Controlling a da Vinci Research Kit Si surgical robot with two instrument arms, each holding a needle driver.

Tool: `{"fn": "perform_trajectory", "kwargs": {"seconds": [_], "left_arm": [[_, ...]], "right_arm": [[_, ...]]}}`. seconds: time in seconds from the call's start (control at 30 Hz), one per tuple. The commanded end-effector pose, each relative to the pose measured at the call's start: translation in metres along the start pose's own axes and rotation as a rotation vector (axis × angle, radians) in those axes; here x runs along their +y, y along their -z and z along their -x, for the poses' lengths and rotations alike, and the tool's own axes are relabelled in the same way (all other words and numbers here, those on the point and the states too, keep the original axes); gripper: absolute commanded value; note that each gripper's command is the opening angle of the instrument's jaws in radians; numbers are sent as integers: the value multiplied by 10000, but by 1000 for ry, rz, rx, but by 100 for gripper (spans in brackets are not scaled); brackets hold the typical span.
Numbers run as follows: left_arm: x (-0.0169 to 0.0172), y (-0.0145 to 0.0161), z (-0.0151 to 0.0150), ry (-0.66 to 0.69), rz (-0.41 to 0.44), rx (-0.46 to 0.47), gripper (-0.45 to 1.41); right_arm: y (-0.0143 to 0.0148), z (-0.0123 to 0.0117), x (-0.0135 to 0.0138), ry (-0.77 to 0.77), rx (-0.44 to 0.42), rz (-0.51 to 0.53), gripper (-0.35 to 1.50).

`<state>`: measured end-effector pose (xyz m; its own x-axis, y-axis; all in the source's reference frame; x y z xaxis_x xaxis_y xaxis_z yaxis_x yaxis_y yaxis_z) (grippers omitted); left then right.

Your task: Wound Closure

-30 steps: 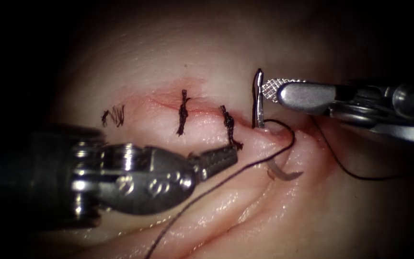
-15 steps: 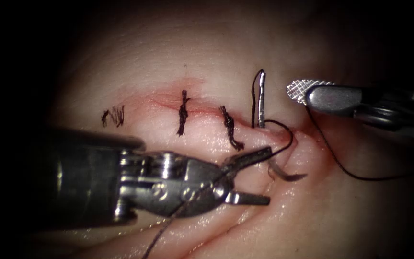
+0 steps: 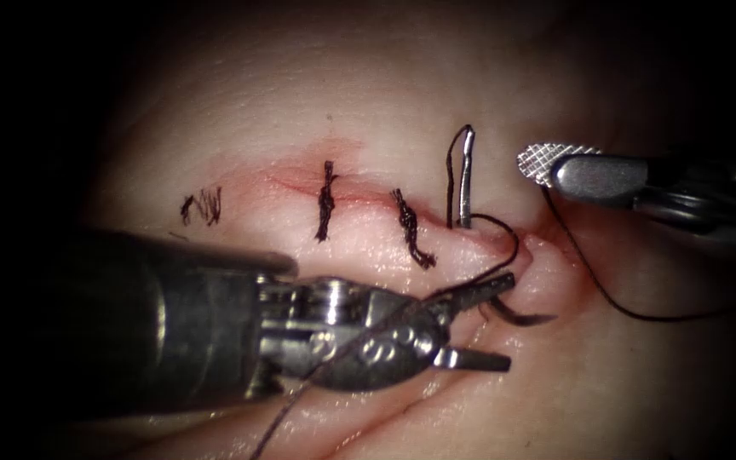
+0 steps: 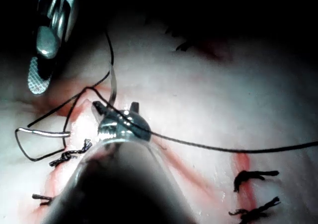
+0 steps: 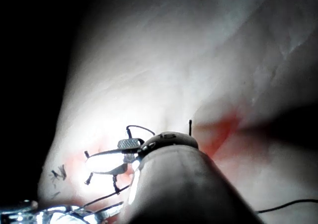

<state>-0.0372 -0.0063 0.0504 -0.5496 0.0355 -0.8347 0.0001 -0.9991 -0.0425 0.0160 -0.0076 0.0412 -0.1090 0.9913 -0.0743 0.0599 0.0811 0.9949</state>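
Parted jaws of the left tool point(image 3: 491, 328) straddle the needle point(image 3: 517, 313) tip where it emerges from the tissue point(image 3: 385, 102) below the cut point(image 3: 342, 192), gripping nothing, seemingly placed to take it. Needle's tail stands above the cut, buried mid-curve, thread point(image 3: 615, 302) trailing. Beside that tail the right tool point(image 3: 547, 163) hangs released, empty.

L arm's claw point(image 3: 496, 322) comes in from near left, shaft low and roughly level, wrist bent right; jaws spread wide, upper one angled up-right, lower one level, holding nothing. R arm's claw point(image 3: 547, 163) enters from right, further back, shaft approx level, textured jaw face pointing left; holds nothing, well apart from L claw.
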Motion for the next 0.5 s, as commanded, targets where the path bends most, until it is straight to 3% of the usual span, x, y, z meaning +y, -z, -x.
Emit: {"fn": "perform_trajectory", "kwargs": {"seconds": [0.03,0.13,0.17,0.2,0.23,0.3,0.43,0.5], "left_arm": [[-2,-7,1,-2,1,-2,37],[-3,-10,1,-2,3,-4,24],[-4,-11,1,-2,2,-3,10],[-4,-11,1,16,3,-3,-10],[-4,-11,1,26,5,-2,-45],[-4,-8,3,64,19,-7,-45],[-1,2,8,164,118,66,-45],[1,11,13,220,178,104,-45]], "right_arm": [[-6,0,6,2,-1,-3,131],[-5,0,6,2,-2,-3,130],[-4,0,6,3,-2,-3,130],[-4,1,6,3,-3,-4,128],[-4,2,6,3,-3,-4,126],[-4,4,5,5,-6,-6,115],[-5,11,2,124,-80,-2,66],[-8,16,0,234,-134,23,29]]}}
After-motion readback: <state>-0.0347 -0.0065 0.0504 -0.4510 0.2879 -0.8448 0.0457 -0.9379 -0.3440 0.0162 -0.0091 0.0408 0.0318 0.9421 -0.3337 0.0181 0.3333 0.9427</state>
